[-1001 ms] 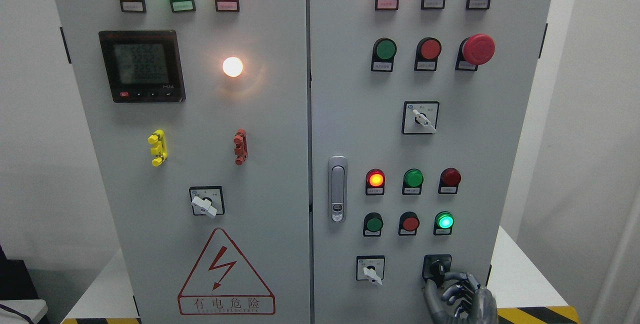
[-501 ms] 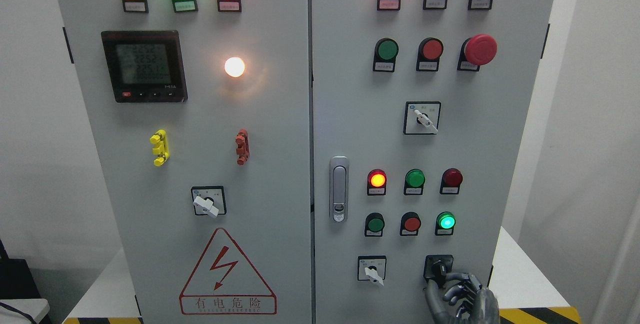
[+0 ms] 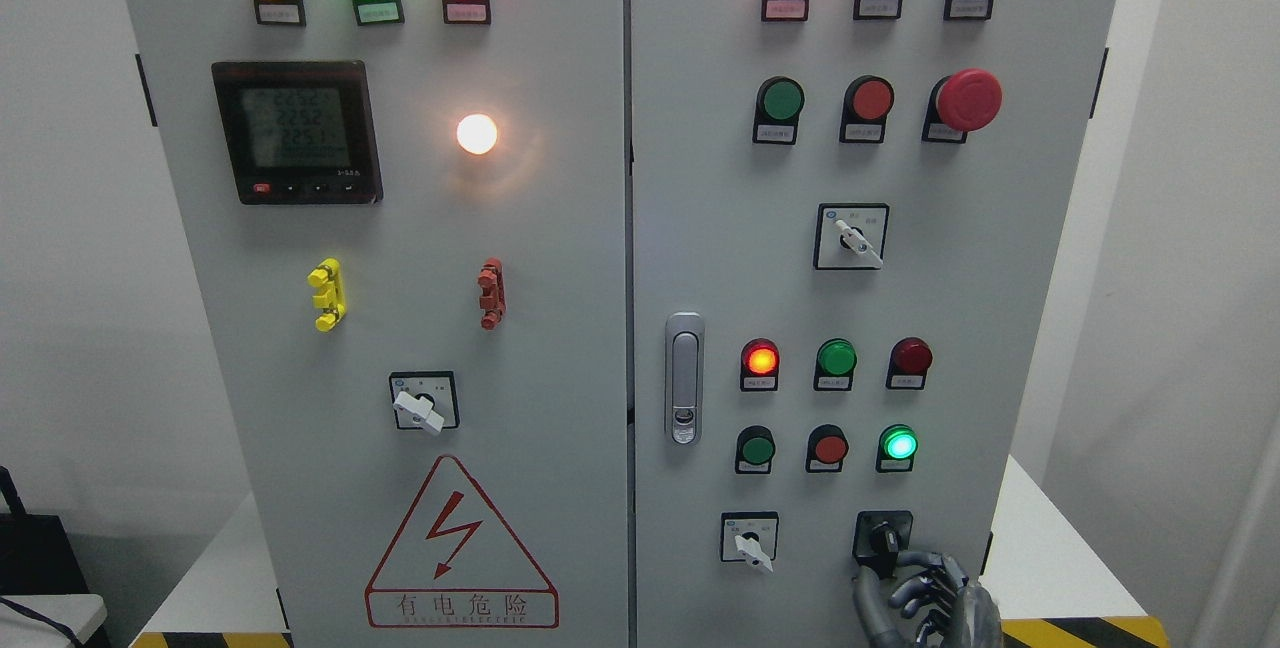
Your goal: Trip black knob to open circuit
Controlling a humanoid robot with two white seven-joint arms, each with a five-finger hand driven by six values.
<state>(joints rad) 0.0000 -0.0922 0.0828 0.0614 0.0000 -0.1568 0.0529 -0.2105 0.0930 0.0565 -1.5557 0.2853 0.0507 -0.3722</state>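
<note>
At the foot of the grey cabinet point(image 3: 700, 228), we are seeing the right hand point(image 3: 925, 600) curling its fingers point(image 3: 915, 560) up to the black knob point(image 3: 883, 537); whether they are actually gripping it, we cannot tell. Just above the knob, a green lamp point(image 3: 899, 444) is glowing.

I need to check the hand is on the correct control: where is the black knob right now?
In the head view, the black knob sits at the lower right of the cabinet's right door, below the lit green button, with the right hand just beneath it.
</note>
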